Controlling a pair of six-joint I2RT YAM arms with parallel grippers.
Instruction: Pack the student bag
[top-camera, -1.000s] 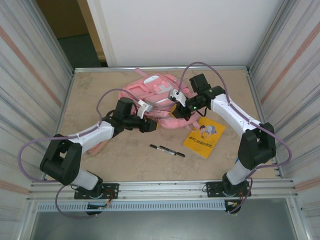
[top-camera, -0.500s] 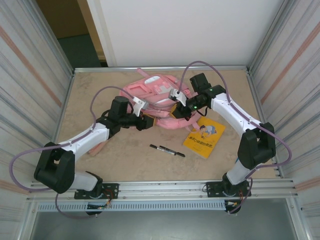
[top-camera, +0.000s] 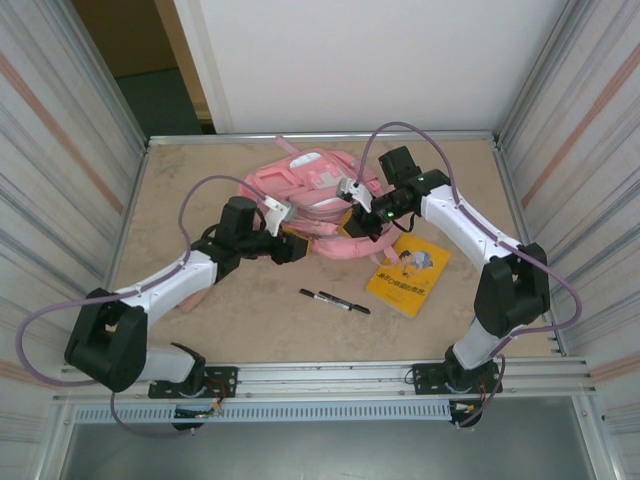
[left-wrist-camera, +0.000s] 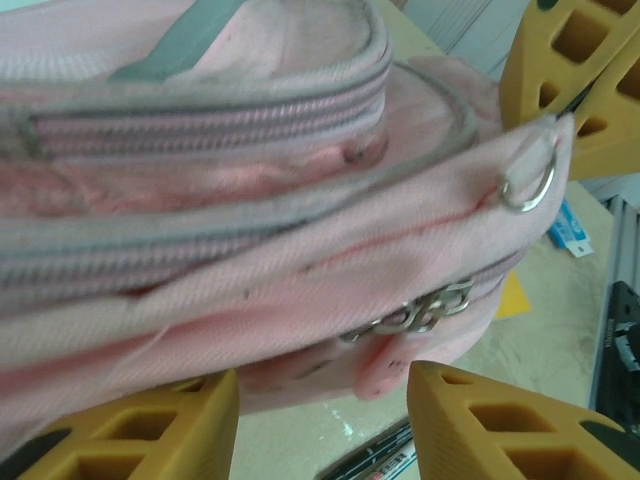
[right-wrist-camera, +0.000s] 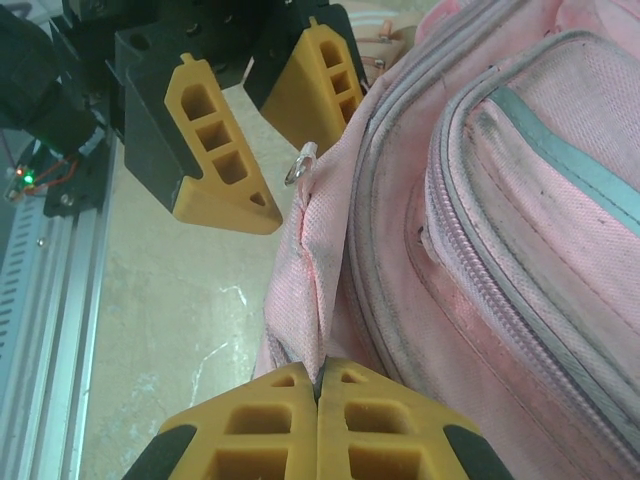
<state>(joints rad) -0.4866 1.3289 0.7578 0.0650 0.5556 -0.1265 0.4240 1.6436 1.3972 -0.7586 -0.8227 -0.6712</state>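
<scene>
A: Since a second ago the left arm has swung out toward the left of the top view. The left gripper has backed off and spread its jaws, which now stand apart on nothing.

B: Meaning?

A: Probably a release at the zip, so opening isn't finished. The student bag lies flat at upper middle, pockets up. Its long axis runs upper left to lower right, zipped edge toward the arms. The right gripper is pinched on its fabric edge.

B: And the contents?

A: The pens and book lie outside.
</scene>
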